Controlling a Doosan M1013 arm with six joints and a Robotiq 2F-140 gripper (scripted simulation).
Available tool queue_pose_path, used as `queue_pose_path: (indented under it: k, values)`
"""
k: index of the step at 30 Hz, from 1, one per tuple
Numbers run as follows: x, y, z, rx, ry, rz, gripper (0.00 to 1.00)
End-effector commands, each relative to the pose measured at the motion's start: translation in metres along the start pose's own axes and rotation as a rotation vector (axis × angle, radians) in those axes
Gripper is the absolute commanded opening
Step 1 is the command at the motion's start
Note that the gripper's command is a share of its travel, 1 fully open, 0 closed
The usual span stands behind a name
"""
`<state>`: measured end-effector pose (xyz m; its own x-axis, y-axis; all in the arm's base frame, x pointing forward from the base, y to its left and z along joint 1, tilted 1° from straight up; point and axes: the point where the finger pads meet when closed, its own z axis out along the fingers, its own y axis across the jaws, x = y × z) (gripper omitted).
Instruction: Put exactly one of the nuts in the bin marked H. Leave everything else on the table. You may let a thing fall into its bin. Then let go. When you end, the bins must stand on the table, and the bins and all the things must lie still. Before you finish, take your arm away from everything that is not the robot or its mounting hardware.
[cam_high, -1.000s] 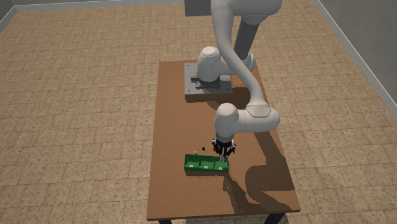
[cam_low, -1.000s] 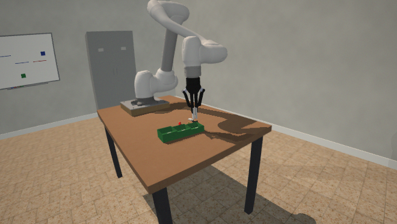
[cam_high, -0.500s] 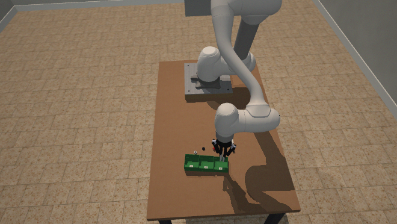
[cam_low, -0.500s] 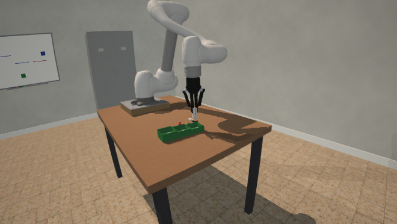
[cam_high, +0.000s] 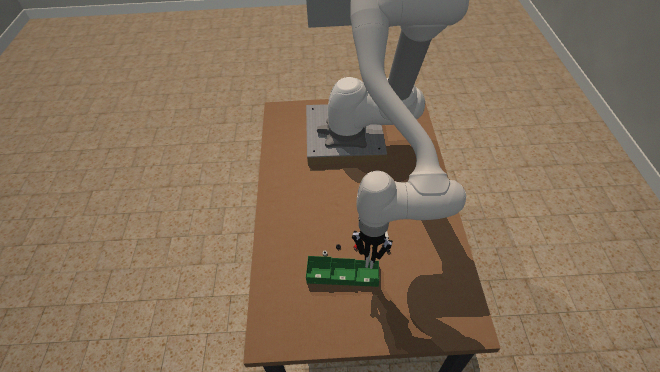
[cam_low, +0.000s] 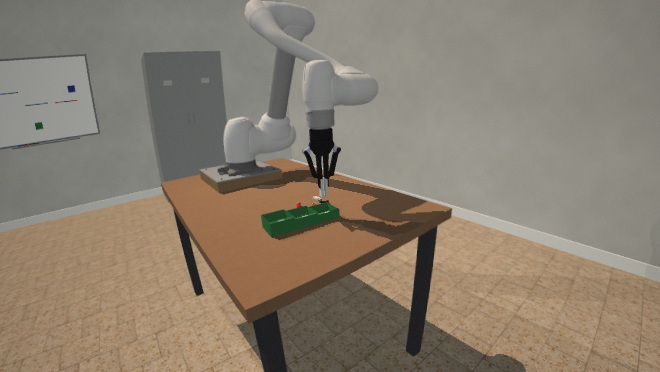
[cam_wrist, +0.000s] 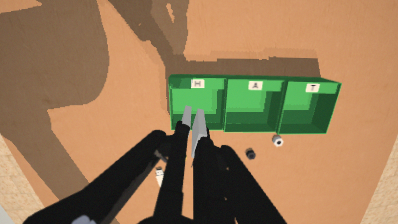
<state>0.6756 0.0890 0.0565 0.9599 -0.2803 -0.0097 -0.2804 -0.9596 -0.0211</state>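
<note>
My gripper (cam_high: 369, 264) (cam_low: 324, 196) (cam_wrist: 191, 117) is shut with a narrow gap between the fingertips and nothing visible in it. The tips are above the rear part of the bin marked H (cam_high: 375, 283) (cam_low: 331, 213) (cam_wrist: 214, 83). No nut shows inside that bin, but the fingers hide part of it. A dark round piece (cam_high: 338, 247) (cam_wrist: 250, 154) and a white-grey piece with a dark centre (cam_high: 325, 253) (cam_wrist: 278, 141) lie on the table behind the bins. I cannot tell which small pieces are nuts.
Bins A (cam_high: 343, 283) (cam_wrist: 271, 85) and T (cam_high: 312, 281) (cam_wrist: 327, 87) stand joined to H. A red piece (cam_high: 355, 246) (cam_low: 299, 205) lies behind the bins. A white piece (cam_wrist: 159, 176) lies beside the gripper's linkage, with a dark one (cam_high: 389, 252) nearby.
</note>
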Motion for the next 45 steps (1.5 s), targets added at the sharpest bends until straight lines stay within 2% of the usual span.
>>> queue_pose_path:
  k: [1,22,29,31,37,45]
  values:
    - [0.0,-0.001,-0.003,0.002,-0.001,0.008,0.05]
    - [0.0,-0.001,-0.003,0.002,-0.001,0.008,0.05]
    - [0.0,-0.001,-0.061,0.002,-0.001,0.008,0.05]
    - [0.0,-0.001,-0.061,0.002,-0.001,0.008,0.05]
    - [0.0,-0.001,-0.111,0.002,-0.001,0.008,0.05]
    - [0.0,-0.001,-0.113,0.002,-0.001,0.008,0.05]
